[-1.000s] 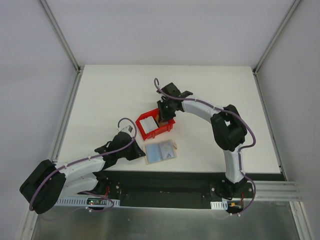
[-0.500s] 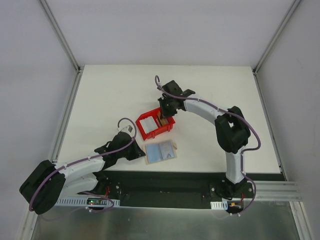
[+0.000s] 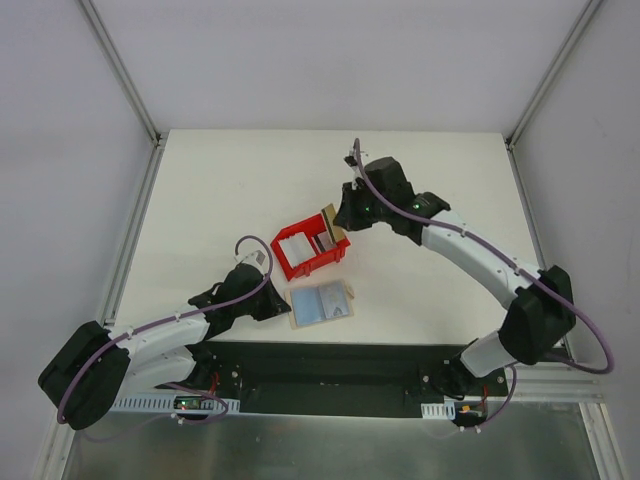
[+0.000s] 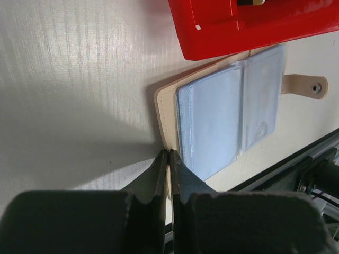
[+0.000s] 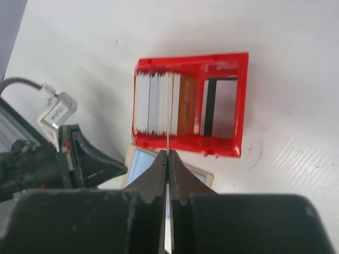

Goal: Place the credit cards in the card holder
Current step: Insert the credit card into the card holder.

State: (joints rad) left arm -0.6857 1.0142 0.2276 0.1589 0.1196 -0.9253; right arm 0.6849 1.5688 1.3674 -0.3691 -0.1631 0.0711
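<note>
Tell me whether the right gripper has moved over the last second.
Yes. The right gripper has lifted up over the red bin, shut on a credit card.

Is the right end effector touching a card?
Touching. Right wrist view: the right end effector is shut on a credit card, seen edge-on between its fingertips.

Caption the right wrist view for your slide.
Right end effector pinches a credit card edge-on over the red two-compartment bin.
</note>
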